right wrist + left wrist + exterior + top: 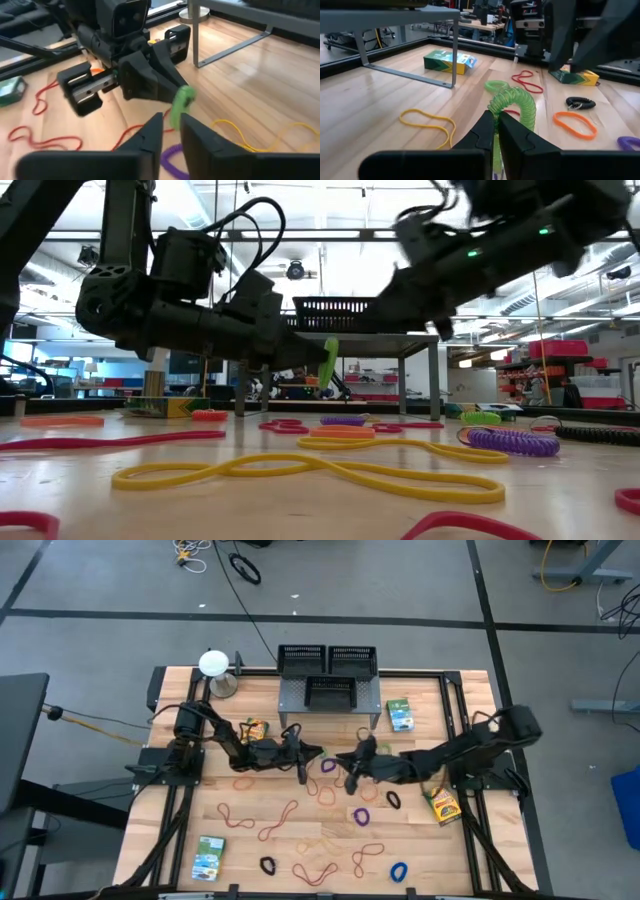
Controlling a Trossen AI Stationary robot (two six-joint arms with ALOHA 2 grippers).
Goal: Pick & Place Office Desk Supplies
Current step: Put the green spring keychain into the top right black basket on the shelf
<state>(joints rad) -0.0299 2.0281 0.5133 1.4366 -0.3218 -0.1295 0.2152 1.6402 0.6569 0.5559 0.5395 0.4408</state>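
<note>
Pinching a green coiled band, the left claw is sitting shut on it near the middle of the surface, just in front of the grey shelf. The band is hanging from the fingertips as a bright green spiral loop, lifted clear of the wood. The left arm is reaching low and nearly level from its base at the left edge, elbow bent, wrist pointing toward the right edge.

Facing it, the right claw is hovering just beside the band, its two dark fingers standing narrowly apart with the green coil showing just beyond the gap; nothing is gripped between them. The right arm is stretching in from the right edge, sloping down toward the centre.

Loose bands are lying flat around both claws: a yellow loop, a purple coil, an orange ring, red loops. Small card boxes are resting near the shelf and the front-left corner. Black mesh trays are standing on the shelf.
</note>
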